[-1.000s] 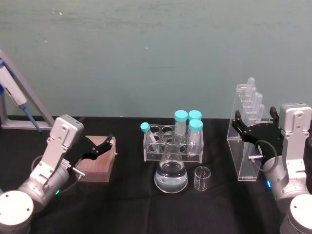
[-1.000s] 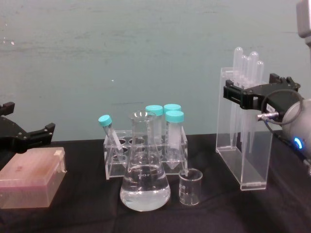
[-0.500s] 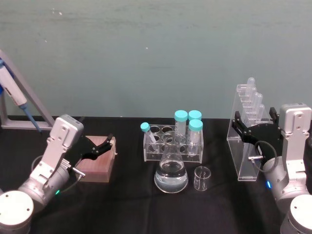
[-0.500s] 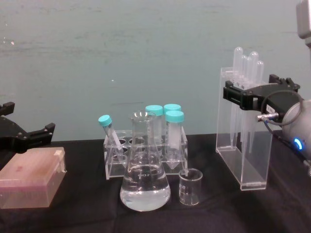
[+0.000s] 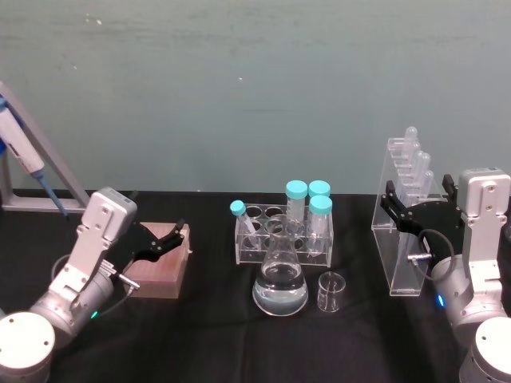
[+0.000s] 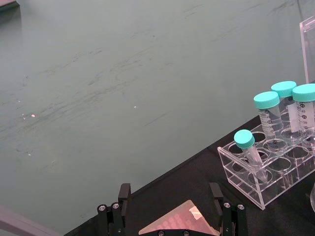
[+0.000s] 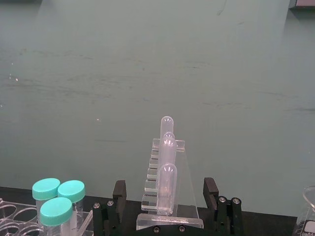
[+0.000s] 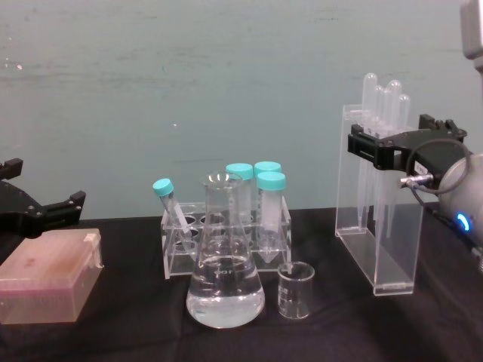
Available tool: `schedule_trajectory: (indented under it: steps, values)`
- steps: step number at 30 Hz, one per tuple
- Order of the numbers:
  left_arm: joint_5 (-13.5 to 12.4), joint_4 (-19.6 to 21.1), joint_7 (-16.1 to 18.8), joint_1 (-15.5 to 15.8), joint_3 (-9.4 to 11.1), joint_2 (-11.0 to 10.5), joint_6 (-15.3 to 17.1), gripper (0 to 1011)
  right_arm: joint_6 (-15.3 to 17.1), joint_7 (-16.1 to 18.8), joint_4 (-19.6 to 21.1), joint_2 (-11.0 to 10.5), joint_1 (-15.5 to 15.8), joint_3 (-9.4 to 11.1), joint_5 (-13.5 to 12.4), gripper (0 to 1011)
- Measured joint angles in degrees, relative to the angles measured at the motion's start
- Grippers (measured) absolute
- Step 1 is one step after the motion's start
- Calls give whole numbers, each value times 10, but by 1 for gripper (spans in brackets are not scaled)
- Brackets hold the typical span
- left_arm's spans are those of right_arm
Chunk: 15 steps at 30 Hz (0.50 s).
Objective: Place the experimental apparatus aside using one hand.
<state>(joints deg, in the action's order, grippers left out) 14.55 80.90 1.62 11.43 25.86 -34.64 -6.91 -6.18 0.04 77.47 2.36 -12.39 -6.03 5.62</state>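
Acrylic stand (image 5: pixel 402 259) at frame right, straddled by right gripper (image 5: pixel 419 203), jaws spread, walls apparently untouched. Grip to be closed evenly, stand kept upright so pipettes (image 5: pixel 413 152) are not spilled. Left gripper (image 5: pixel 164 239) parked, spread, lower left.

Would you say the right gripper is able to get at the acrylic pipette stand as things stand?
Probably yes: the right gripper is open, its fingers on either side of the acrylic pipette stand, with nothing between them.
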Motion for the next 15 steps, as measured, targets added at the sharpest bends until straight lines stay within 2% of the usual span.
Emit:
schedule_trajectory:
  steps: [15]
  values:
    - [0, 0, 0, 0, 0, 0, 0, 1000, -4, 0, -3, 0, -3, -1, 2, 1000]
